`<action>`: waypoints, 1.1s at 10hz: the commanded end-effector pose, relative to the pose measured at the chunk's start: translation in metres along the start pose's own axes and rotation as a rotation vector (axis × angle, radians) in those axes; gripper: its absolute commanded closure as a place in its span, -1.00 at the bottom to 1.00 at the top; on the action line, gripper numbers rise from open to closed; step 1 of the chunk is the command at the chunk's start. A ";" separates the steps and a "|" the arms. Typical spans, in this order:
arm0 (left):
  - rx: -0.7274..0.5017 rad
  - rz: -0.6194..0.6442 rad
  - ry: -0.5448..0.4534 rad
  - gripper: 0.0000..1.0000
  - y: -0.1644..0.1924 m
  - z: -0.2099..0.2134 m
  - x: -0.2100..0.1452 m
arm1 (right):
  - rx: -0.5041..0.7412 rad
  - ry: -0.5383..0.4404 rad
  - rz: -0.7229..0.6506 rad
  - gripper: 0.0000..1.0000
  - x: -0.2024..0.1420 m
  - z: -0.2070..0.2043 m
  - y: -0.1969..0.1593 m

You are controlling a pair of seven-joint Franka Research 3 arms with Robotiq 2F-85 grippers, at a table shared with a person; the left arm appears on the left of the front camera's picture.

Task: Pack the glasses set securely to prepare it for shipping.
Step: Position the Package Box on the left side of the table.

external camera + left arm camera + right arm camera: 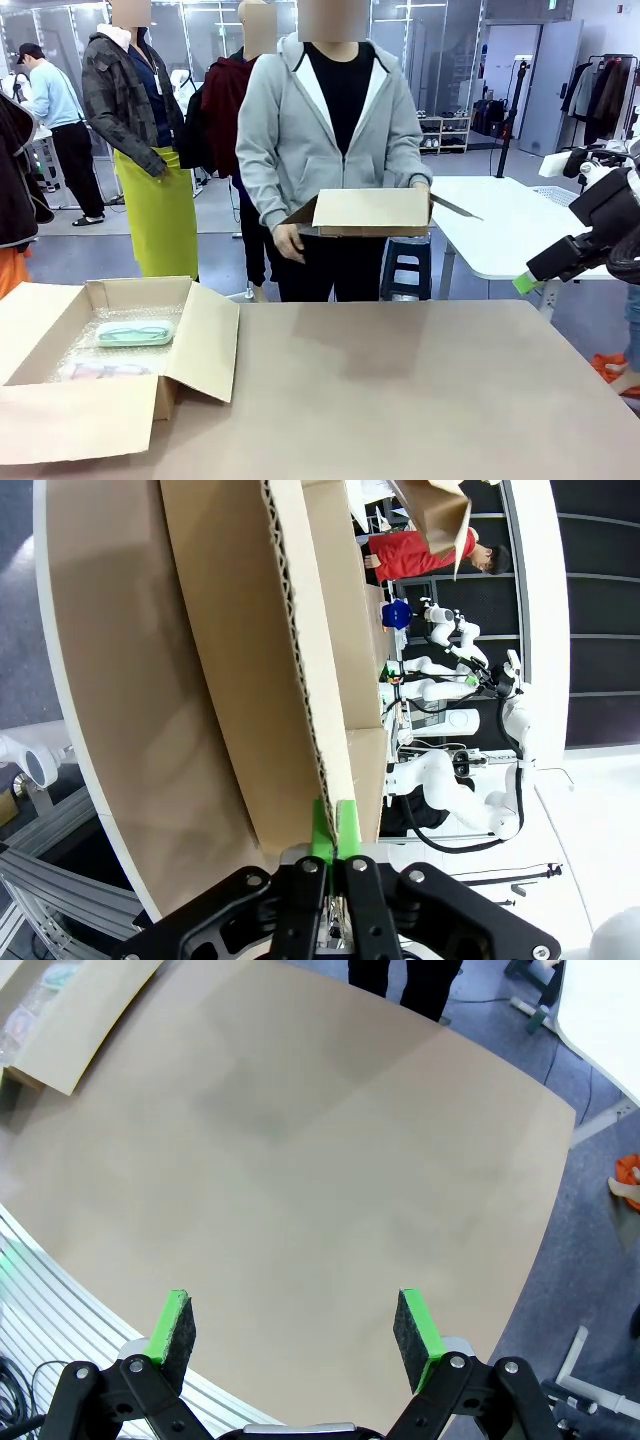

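The glasses set lies on bubble wrap inside an open cardboard box (200,340) at the table's left: a mint-green case (135,332) and, nearer me, a pale pink-clear case (100,370). My left gripper (333,830) is shut, its green pads pressed together right at the corrugated edge of a box flap (250,650); whether any cardboard is pinched I cannot tell. My right gripper (300,1325) hangs open over bare tabletop with nothing between its fingers, and it sits raised at the far right edge (530,280).
Across the table a person in a grey hoodie holds a second, smaller cardboard box (370,212) at waist height with both hands. The brown table (420,400) stretches right of the open box. A white table (500,230) stands behind at the right.
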State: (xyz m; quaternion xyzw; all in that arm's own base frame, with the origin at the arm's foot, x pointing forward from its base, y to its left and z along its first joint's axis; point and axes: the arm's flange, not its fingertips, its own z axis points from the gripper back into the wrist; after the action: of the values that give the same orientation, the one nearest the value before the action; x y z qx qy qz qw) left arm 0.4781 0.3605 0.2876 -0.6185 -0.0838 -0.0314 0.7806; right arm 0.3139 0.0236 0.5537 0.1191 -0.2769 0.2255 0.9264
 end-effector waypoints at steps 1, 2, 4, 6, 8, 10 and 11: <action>-0.002 0.007 0.000 0.96 -0.004 -0.003 -0.004 | -0.003 0.000 0.000 -1.00 0.000 0.000 0.001; 0.000 0.000 0.000 0.96 0.000 0.000 0.000 | -0.003 0.000 0.000 -1.00 0.000 0.000 0.001; 0.119 0.010 -0.028 0.20 -0.015 0.002 0.001 | -0.003 0.000 0.000 -1.00 0.000 0.000 0.001; 0.157 -0.056 -0.034 -0.56 -0.046 0.014 -0.003 | -0.003 0.000 0.000 -1.00 0.000 0.000 0.001; 0.284 -0.186 0.010 -1.00 -0.096 0.024 0.000 | -0.003 0.000 0.000 -1.00 0.000 0.000 0.001; 0.396 -0.265 0.070 -1.00 -0.149 0.021 0.012 | -0.003 0.000 0.000 -1.00 0.000 0.000 0.001; 0.472 -0.323 0.108 -0.82 -0.182 0.005 0.015 | -0.003 0.000 0.000 -1.00 0.000 0.000 0.001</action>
State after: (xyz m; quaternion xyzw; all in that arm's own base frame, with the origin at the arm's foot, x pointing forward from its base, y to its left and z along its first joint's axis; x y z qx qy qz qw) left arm 0.4740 0.3508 0.4604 -0.4449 -0.1336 -0.1389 0.8746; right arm 0.3139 0.0237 0.5536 0.1192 -0.2768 0.2258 0.9264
